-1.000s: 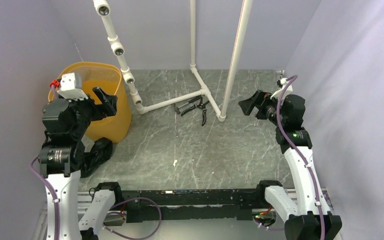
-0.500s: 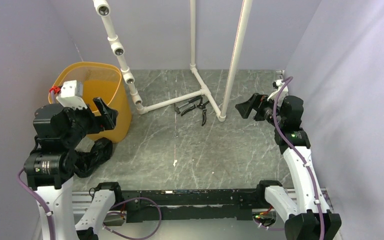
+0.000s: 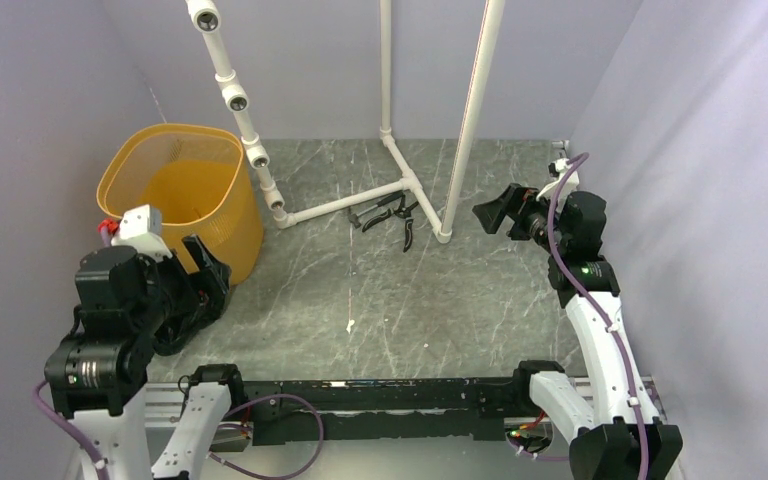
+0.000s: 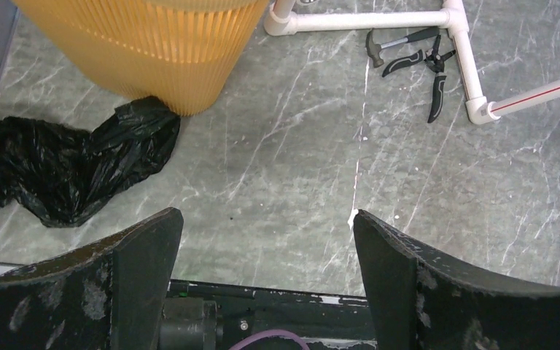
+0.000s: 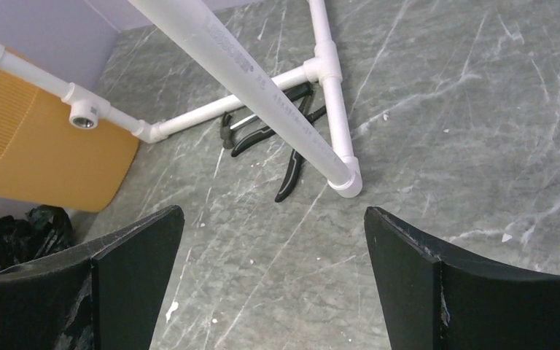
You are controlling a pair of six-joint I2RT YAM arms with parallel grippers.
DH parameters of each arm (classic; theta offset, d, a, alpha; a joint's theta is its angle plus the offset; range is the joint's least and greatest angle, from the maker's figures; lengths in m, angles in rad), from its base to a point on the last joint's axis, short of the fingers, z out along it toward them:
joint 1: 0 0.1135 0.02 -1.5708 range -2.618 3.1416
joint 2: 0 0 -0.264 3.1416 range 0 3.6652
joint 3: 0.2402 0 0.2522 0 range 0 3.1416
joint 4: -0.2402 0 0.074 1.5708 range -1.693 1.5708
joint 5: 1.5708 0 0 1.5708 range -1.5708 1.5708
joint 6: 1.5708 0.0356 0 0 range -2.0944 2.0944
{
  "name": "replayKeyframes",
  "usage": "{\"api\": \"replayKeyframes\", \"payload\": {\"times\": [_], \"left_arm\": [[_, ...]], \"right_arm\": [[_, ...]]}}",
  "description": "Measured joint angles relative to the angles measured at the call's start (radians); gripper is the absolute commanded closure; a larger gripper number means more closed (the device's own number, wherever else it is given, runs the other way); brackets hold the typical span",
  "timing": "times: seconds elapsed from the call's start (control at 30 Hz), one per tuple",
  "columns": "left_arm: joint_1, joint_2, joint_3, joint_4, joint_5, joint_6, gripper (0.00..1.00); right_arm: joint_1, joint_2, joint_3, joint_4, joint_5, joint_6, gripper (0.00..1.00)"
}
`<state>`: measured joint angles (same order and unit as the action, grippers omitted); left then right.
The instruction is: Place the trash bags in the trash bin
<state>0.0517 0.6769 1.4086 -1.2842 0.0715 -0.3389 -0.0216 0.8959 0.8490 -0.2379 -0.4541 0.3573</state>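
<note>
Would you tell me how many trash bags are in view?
1: the black bag lies crumpled on the table, touching the foot of the orange bin. None shows inside. The left arm may hide others.

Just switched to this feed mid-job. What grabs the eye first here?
The yellow-orange trash bin stands far left on the table, no bag inside. The crumpled black trash bag lies loose by the bin's base. A white pipe frame rises at the far middle, tools at its foot.
</note>
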Motion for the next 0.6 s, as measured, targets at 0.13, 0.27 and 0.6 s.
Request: {"api": "replayKeyframes", "payload": {"times": [0.13, 0.27, 0.6], "left_arm": [[0.0, -0.032, -0.03, -0.005, -0.004, -0.014, 0.07], [0.0, 0.007, -0.092, 0.018, 0.019, -0.014, 0.07], [0.0, 0.12, -0.238, 0.258, 0.037, -0.014, 0.07]], "right_arm": [[0.0, 0.002, -0.011, 0.0, 0.014, 0.011, 0.0], [0.0, 0.002, -0.02, 0.001, 0.029, 0.02, 0.0], [0.0, 0.0, -0.03, 0.002, 0.055, 0.021, 0.0]]}}
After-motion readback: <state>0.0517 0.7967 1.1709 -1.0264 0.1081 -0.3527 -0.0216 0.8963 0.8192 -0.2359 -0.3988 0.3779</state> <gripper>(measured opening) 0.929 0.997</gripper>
